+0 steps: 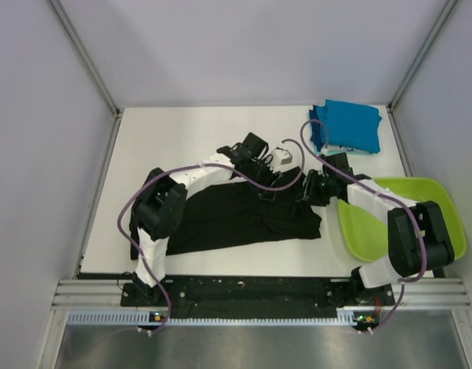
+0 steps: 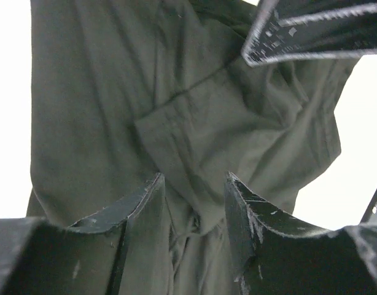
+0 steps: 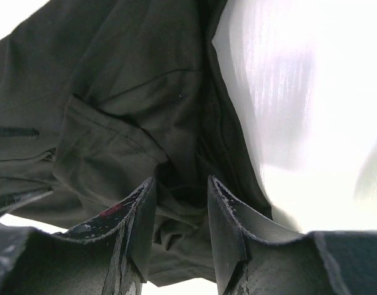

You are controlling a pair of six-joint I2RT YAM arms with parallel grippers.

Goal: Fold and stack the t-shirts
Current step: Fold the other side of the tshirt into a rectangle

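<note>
White tabletop [image 1: 182, 138] borders crumpled black cloth t-shirt [image 1: 236, 219], print hidden; left gripper [image 2: 193, 178] and right gripper [image 3: 181, 180], arms outstretched, each closing jaws on a fold.

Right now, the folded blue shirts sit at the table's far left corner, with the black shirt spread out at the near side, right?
No: the top view shows the folded blue shirts at the far right corner. The black shirt is spread out at the near side.
</note>
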